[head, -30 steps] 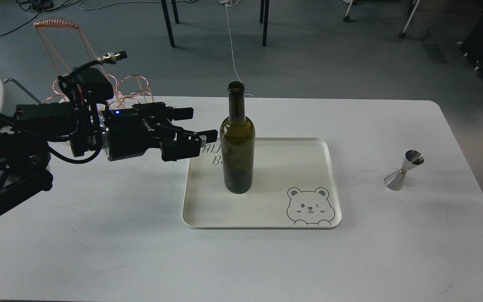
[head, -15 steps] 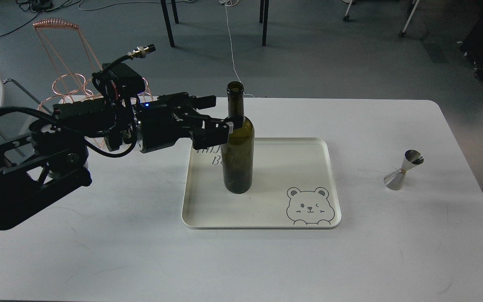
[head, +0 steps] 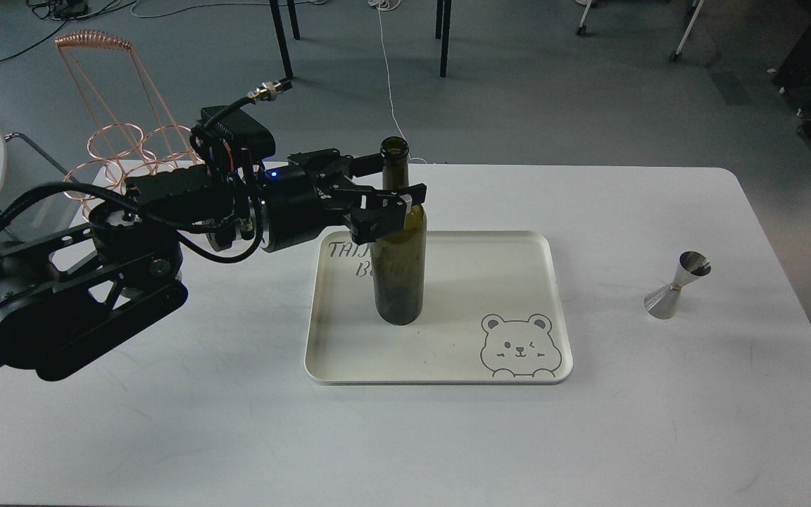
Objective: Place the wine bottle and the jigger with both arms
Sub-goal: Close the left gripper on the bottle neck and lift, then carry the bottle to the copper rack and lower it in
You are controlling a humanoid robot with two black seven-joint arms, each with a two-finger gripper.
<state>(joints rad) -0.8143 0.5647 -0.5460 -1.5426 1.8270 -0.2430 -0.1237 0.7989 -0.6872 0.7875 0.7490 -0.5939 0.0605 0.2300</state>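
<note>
Looking at the wine bottle (head: 398, 253) first: it stands upright on the cream tray (head: 546, 282), toward the tray's left half, its long axis vertical and its open mouth at the top. My left gripper (head: 384, 186) is level with the bottle's shoulder, where the neck widens into the body, and comes at it from the side with the fingers pointing right. The jaws are spread, one finger passing behind the neck and the other in front of the shoulder, so the glass sits between them. I see no squeeze yet; whether a pad already touches the glass I cannot tell from this angle.

That is the relation I care about: the bottle lies straight ahead of the claw and partly inside it, and the vertical axis runs across the jaw gap. My judgement is that closing is the next step, and that the risk is a high grip on a tall bottle, which could tip it.

The jigger (head: 678, 285) stands upright on the white table (head: 166, 422), well to the right of the claw and beyond the tray's right edge. It is far nearer the right side, so I would leave it for the right arm, whose gripper is partly in view at the upper right edge. Behind the left arm stands a copper wire rack (head: 120, 151).
</note>
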